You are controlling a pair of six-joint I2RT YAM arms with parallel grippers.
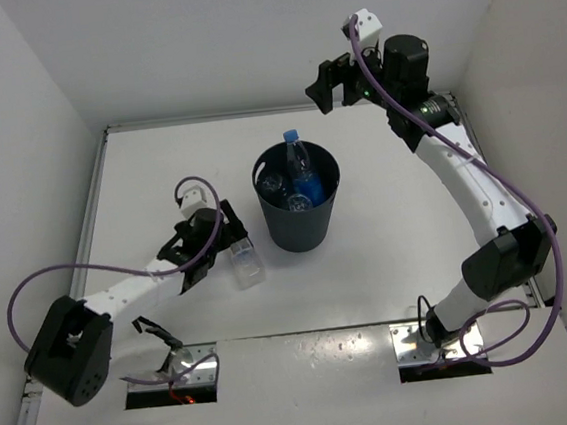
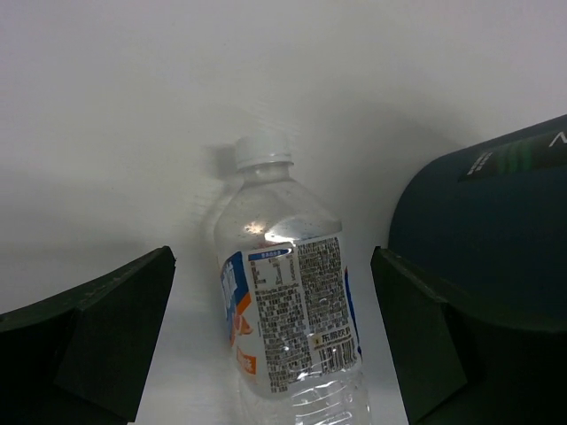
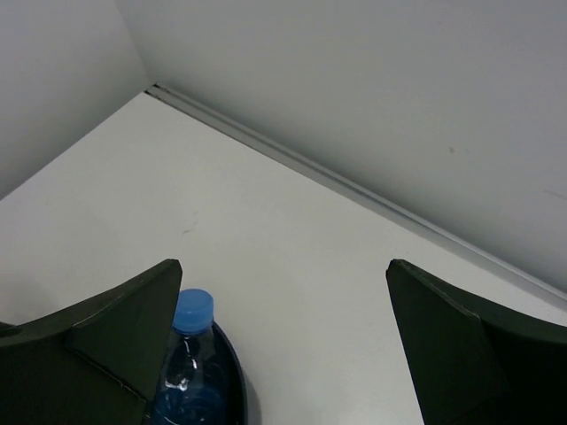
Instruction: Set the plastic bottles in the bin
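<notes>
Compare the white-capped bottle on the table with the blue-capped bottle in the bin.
The white-capped bottle rests on the table outside the bin; the blue-capped bottle stands inside it. The white-capped bottle's label is mostly white; the blue-capped bottle's is blue. Both are clear plastic.

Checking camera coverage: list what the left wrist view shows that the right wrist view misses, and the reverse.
Left wrist only: a white-capped bottle on the table inside the open left gripper, and the outer wall of the bin. Right wrist only: a blue-capped bottle standing in the bin, the back rail, the open right gripper. Both: bin and table.
</notes>
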